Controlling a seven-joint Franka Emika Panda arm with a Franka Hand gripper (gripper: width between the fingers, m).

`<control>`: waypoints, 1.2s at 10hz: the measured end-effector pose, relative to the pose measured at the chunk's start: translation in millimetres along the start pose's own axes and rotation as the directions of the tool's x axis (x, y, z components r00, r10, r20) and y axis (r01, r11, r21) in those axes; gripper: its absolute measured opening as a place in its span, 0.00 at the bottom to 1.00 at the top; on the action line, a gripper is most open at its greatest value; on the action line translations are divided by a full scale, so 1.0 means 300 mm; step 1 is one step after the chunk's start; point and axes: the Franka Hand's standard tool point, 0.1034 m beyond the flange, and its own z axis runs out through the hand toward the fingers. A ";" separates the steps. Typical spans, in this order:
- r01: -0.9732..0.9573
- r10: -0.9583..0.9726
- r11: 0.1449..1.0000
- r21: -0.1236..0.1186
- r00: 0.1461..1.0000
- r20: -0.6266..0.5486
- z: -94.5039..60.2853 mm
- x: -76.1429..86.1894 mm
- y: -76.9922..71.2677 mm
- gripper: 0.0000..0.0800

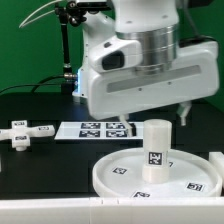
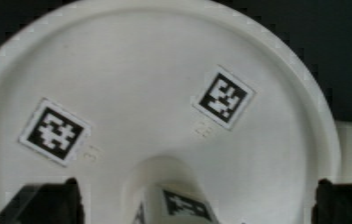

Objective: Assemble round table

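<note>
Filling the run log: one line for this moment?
end effector: open, over disc | leg: upright on disc | marker board: apart from disc

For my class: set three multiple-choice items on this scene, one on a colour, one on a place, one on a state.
1. What colour is the table?
A white; B black; C brown

2. Where does the leg stand?
A on the disc; B on the marker board; C on the bare table

3. What state is the foot in?
A fitted to the leg; B standing on the disc; C lying loose on the table

Answers:
1 B: the table shows black around the white parts.
2 A: the leg stands upright on the disc.
3 C: the foot lies by itself at the exterior view's left, apart from leg and disc.
</note>
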 end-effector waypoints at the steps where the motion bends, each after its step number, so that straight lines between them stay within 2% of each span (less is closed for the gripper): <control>1: 0.024 -0.024 1.000 0.002 1.000 0.005 -0.012 -0.048 0.043 0.81; 3: 0.035 -0.035 0.999 0.009 0.999 0.002 -0.041 -0.103 0.143 0.81; 7: 0.030 -0.030 0.999 0.010 1.000 0.003 -0.042 -0.101 0.149 0.81; 8: 0.098 -0.098 0.995 -0.008 0.995 -0.005 -0.040 -0.101 0.158 0.81; 9: 0.208 -0.209 0.977 -0.043 0.978 -0.023 -0.029 -0.116 0.176 0.81; 10: 0.276 -0.278 0.959 -0.057 0.960 -0.024 -0.015 -0.157 0.196 0.81; 12: 0.389 -0.390 0.920 -0.058 0.921 -0.009 -0.011 -0.238 0.285 0.81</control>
